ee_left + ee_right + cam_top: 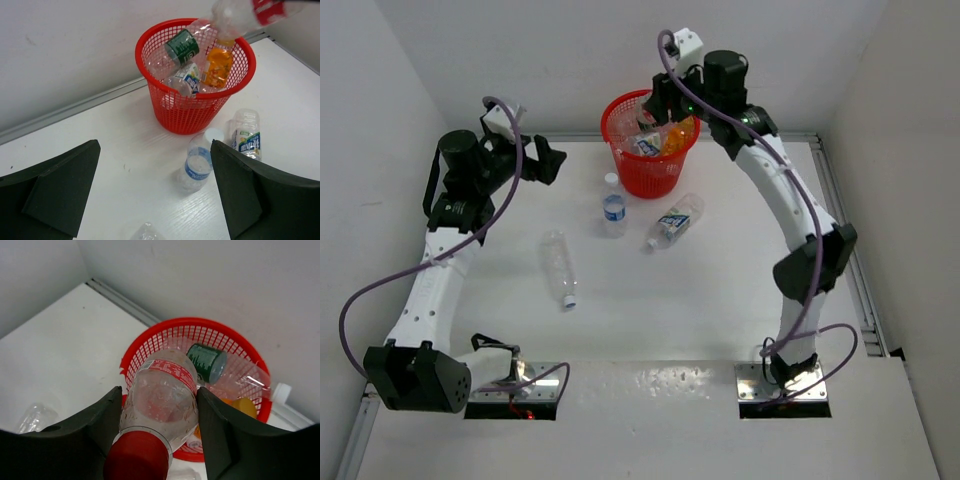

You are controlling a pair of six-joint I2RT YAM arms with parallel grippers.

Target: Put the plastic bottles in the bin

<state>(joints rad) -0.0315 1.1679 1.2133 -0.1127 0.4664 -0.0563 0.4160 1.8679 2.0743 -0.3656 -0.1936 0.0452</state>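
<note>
My right gripper is shut on a clear red-capped bottle with a red label. It holds the bottle tilted over the red mesh bin, base toward the bin. The bin holds a green-labelled bottle, an orange one and a blue-labelled one. On the table, one small bottle stands upright. Beside it a labelled bottle lies on its side, and a clear bottle lies nearer. My left gripper is open with nothing in it, hanging left of the bin.
White walls close in the table at the back and on both sides. A metal rail runs along the right edge. The right arm arches over the right half of the table, and the left arm runs along the left side.
</note>
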